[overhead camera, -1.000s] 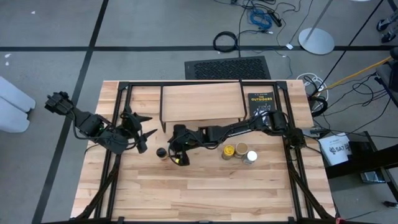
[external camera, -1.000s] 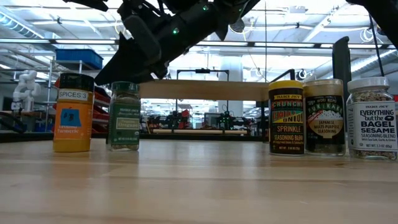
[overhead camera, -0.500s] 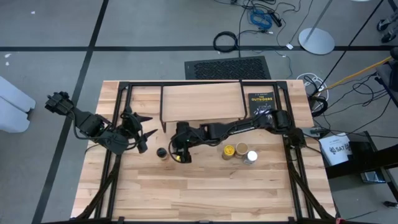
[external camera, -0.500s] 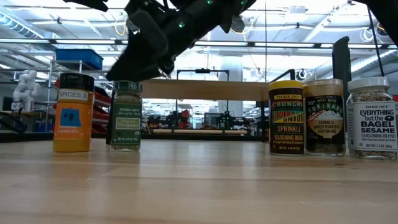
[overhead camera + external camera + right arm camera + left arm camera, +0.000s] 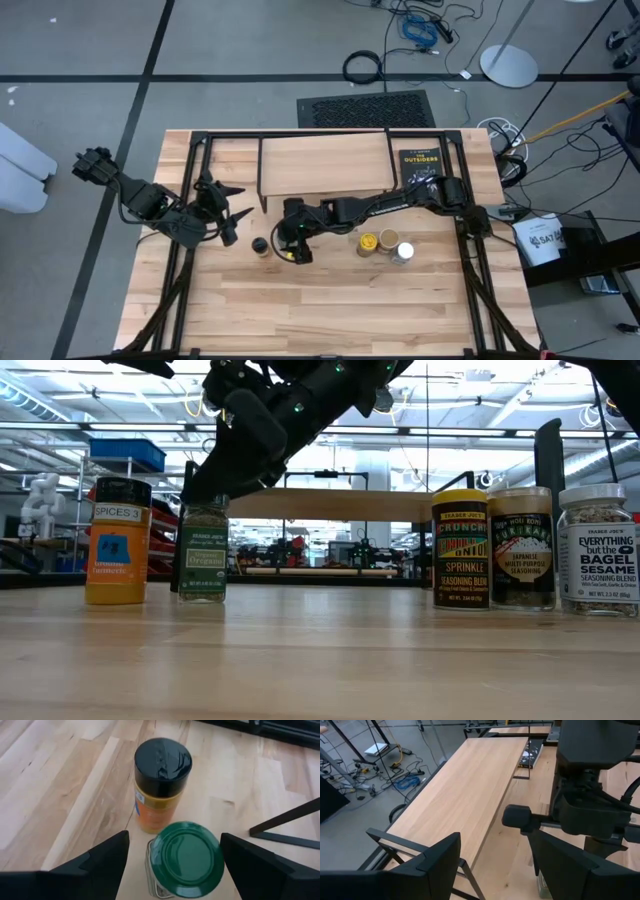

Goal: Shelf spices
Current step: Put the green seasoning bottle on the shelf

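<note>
Two spice jars stand upright on the table in front of the shelf [image 5: 325, 165]: one with a dark lid and orange contents [image 5: 161, 785], one with a green lid [image 5: 186, 857]. My right gripper [image 5: 174, 837] is open, slanting down, with a finger on either side of the green lid. In the low view the gripper [image 5: 215, 485] hides that lid. Three more jars [image 5: 386, 245] stand together farther right. My left gripper [image 5: 235, 218] hovers open above the table, left of the shelf. My right gripper has one finger [image 5: 250, 865] close against the green lid's rim [image 5: 220, 852]; I cannot tell whether it touches. The other finger stands clear of the lid. The jar rests on its base on the table.
A black book [image 5: 420, 163] lies at the shelf's right end. The shelf's thin black legs [image 5: 285, 817] stand just beyond the two jars. Bare tabletop [image 5: 330, 310] stretches along the near side.
My right gripper has edged toward the table's right and tipped a little, and its fingers are now around the green lid, which now is hidden in the low view. The left arm has kept still.
</note>
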You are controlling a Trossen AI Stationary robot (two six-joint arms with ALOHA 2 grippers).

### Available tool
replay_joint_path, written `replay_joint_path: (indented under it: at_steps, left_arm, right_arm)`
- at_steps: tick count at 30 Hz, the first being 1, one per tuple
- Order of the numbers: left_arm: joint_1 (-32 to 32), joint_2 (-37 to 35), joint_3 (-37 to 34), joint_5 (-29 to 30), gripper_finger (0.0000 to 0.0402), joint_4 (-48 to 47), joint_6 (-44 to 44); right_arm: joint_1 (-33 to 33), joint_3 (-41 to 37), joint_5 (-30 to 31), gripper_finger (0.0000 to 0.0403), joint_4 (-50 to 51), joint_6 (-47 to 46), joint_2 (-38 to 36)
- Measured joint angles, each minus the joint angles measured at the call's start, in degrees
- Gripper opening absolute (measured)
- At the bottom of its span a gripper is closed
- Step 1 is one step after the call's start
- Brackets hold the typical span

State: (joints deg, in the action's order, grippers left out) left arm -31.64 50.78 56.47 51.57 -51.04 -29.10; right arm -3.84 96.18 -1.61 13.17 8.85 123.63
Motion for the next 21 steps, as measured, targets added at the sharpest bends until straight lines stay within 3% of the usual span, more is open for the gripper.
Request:
replay_joint_path:
  at_steps: [9, 21]
  left_arm:
    - [0.0, 0.0, 0.0, 0.0, 0.0255, 0.1, 0.0]
    - [0.0, 0.0, 0.0, 0.0, 0.0255, 0.0, 0.0]
  right_arm:
    - [0.0, 0.0, -0.2, 0.0269, 0.1, 1.7, 0.9]
    - [0.0, 0.0, -0.2, 0.0267, 1.0, 1.3, 1.3]
